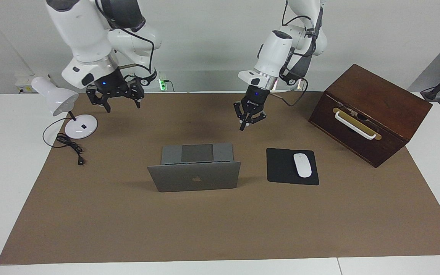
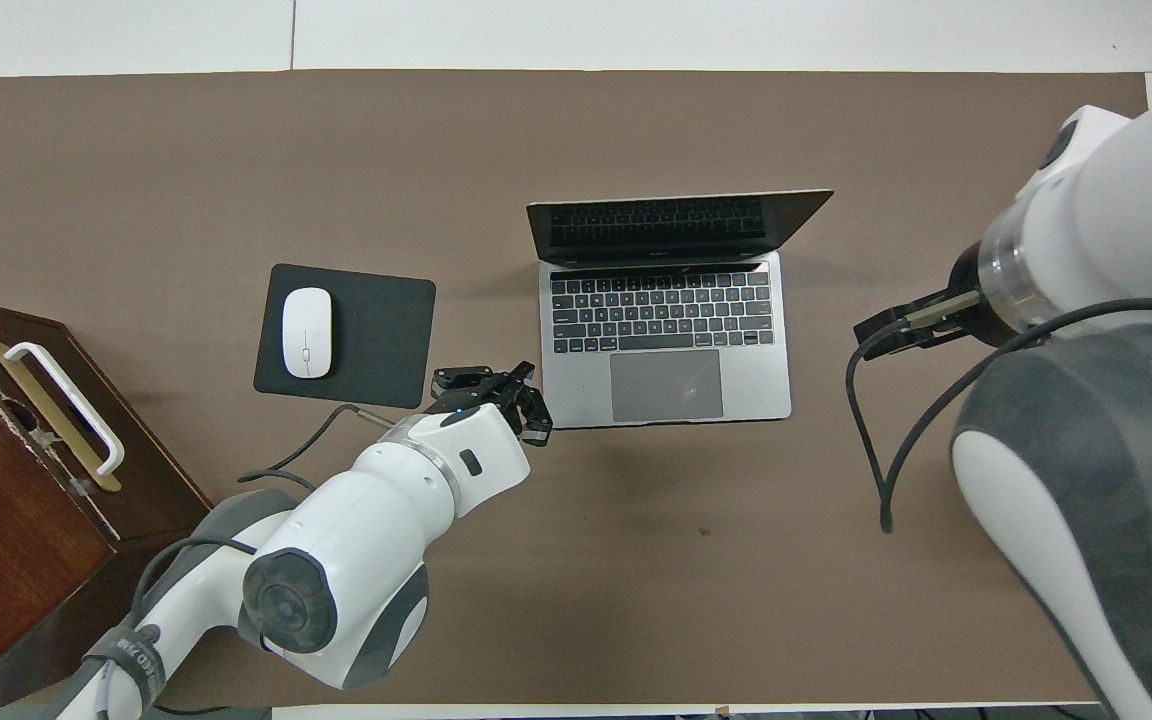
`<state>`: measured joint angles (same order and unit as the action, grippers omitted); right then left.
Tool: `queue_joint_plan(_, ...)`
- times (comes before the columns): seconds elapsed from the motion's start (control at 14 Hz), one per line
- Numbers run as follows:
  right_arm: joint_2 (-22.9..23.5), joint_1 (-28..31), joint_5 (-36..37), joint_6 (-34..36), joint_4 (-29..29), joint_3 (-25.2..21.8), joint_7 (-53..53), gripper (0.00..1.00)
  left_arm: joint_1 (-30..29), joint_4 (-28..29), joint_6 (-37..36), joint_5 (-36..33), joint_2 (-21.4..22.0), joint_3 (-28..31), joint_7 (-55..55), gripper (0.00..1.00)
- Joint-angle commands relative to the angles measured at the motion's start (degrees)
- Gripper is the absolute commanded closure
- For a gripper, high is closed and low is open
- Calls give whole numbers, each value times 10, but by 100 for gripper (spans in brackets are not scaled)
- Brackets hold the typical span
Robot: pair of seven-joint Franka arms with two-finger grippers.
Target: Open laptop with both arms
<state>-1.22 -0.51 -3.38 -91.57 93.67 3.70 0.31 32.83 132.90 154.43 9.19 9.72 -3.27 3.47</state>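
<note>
The silver-grey laptop [image 1: 195, 179] stands open in the middle of the brown mat, its lid [image 2: 676, 222] upright and its keyboard deck [image 2: 666, 330] facing the robots. My left gripper [image 1: 244, 126] hangs shut in the air with nothing in it. It is over the mat beside the deck's corner on the left arm's side and clear of the laptop. In the overhead view the left gripper [image 2: 524, 392] shows just off that corner. My right gripper [image 1: 123, 107] is raised and open over the mat next to the lamp, well away from the laptop. The right arm partly hides it in the overhead view.
A white desk lamp [image 1: 57, 99] with its black cord [image 1: 71, 147] stands at the right arm's end. A black mouse pad [image 1: 281, 168] with a white mouse [image 1: 302, 165] lies beside the laptop toward the left arm's end. A dark wooden box [image 1: 369, 114] sits next to the pad.
</note>
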Motion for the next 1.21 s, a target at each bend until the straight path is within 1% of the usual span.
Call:
queue_joint_plan(0.0,-19,-1,-13,10,13,-20,3,0,-26,-54,-124,4,32,-2,-6,100)
queue_joint_plan(0.14,-17,9,-11,-1,15,-19,4,0,-40,-87,-184,1,39,-2,-6,100)
queue_joint_plan(0.21,-10,15,-10,-23,14,-17,6,0,-49,-104,-216,0,41,-2,-6,100)
queue_joint_plan(0.36,-1,16,-1,-10,15,-17,5,0,-75,-147,-290,-1,43,-2,-18,100)
queue_joint_plan(0.5,1,14,41,13,2,-6,4,0,-105,-192,-364,-17,43,-2,-34,100)
queue_joint_plan(0.79,-5,24,40,27,1,36,18,0,-178,-260,-467,-32,40,-2,-72,100)
queue_joint_plan(0.93,-7,27,37,28,4,32,17,0,-216,-287,-522,-34,38,-2,-78,100)
queue_joint_plan(1.0,-7,27,37,28,3,32,18,0,-229,-292,-537,-37,38,-1,-78,78)
queue_joint_plan(1.07,-7,27,37,29,4,32,17,0,-245,-301,-552,-38,37,-2,-78,37)
queue_joint_plan(1.14,-7,27,37,28,3,29,16,0,-263,-313,-567,-38,36,-2,-77,0)
